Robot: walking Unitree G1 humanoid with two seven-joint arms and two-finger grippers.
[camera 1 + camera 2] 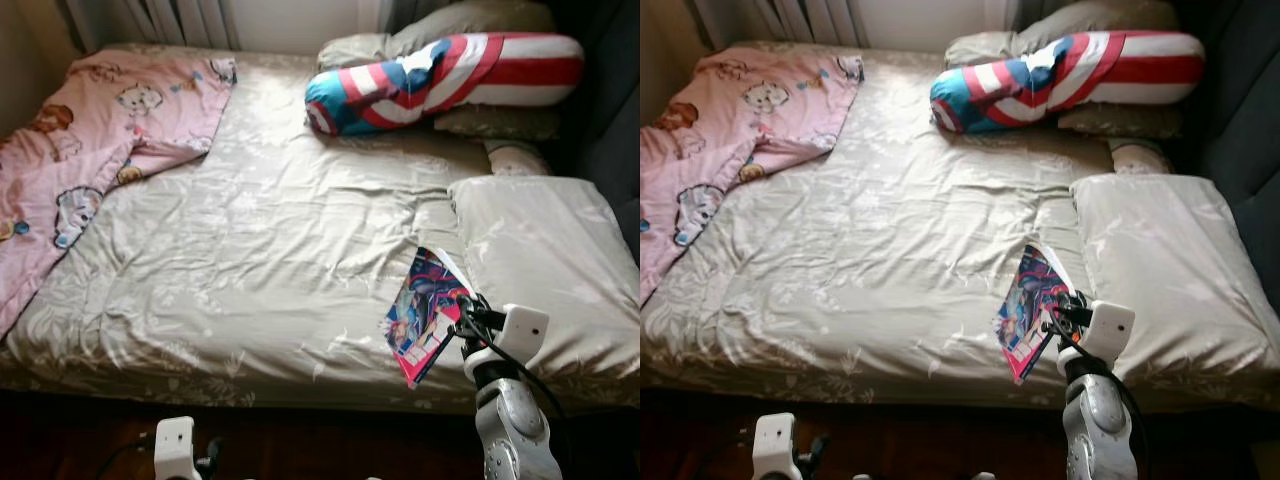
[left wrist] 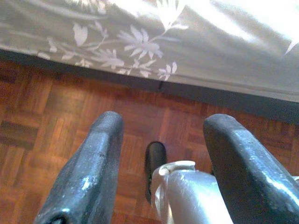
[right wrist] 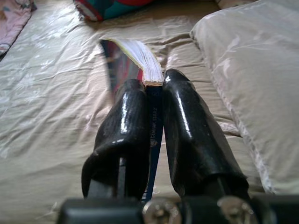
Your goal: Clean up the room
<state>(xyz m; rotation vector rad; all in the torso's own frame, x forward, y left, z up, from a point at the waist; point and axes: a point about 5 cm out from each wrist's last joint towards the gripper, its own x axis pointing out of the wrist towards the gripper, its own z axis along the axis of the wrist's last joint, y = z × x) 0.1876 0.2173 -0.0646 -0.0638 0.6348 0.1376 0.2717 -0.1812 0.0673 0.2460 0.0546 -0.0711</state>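
My right hand is gripping the comic book by its spine edge over the bed beside the pillow, its long axis running away from me, while my left hand is hanging open above the floor.

Beige floral bedspread (pink cartoon blanket beside).

A wide bed in beige floral sheets spans the room, daylight washing over it from the curtained window behind; dark reddish parquet floor runs beneath, a dark wall on the right
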